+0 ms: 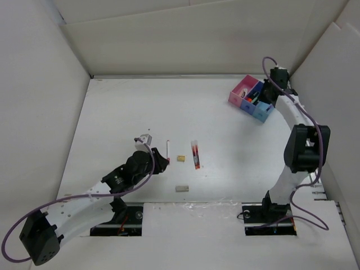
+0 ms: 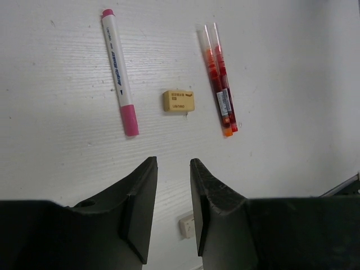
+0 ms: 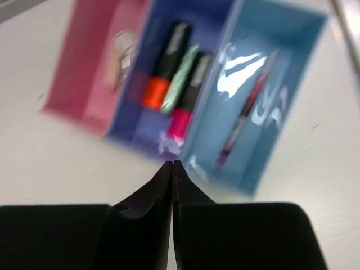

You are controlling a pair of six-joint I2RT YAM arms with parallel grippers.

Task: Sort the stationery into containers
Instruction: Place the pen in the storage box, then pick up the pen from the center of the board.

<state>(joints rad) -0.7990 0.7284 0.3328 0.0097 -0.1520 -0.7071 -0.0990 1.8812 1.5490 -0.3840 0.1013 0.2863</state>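
Marker (image 2: 120, 73) lies left of eraser (image 2: 178, 100), pens (image 2: 220, 84) right of it; second eraser (image 1: 181, 189) nearer; tray (image 1: 239, 95) far right on the surface (image 1: 124, 124).

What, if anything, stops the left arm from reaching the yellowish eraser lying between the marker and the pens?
Nothing obvious, so likely yes. The jaws of the left arm stand apart and empty just short of the eraser, with bare table between; the marker and pens lie clear on either side.

Loose are one pink-capped marker (image 2: 119, 72), two red pens (image 2: 220, 81), two erasers (image 2: 178, 100); one three-bin tray (image 3: 79, 56) holds three markers (image 3: 180, 73) and one pen (image 3: 244, 115).
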